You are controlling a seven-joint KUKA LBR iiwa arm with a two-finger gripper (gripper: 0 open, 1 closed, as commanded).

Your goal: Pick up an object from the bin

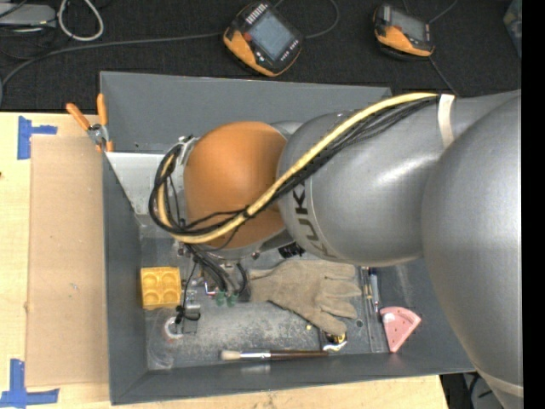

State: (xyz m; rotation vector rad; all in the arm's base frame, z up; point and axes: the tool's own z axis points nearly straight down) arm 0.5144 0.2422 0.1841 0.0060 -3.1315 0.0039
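So the gripper (196,302) hangs low over the bin's (255,100) left half, under the arm's orange cover, and I honestly can't tell if it's open or clamped. The nearest thing is a yellow toy brick (160,286), just beside it at 9 o'clock, lying flat near the left wall. My guess is that's the target, so it needs a nudge toward 9. The tan glove (317,302) sits at 3 o'clock, and the paintbrush (272,355) lies 9-to-3 along the near wall.
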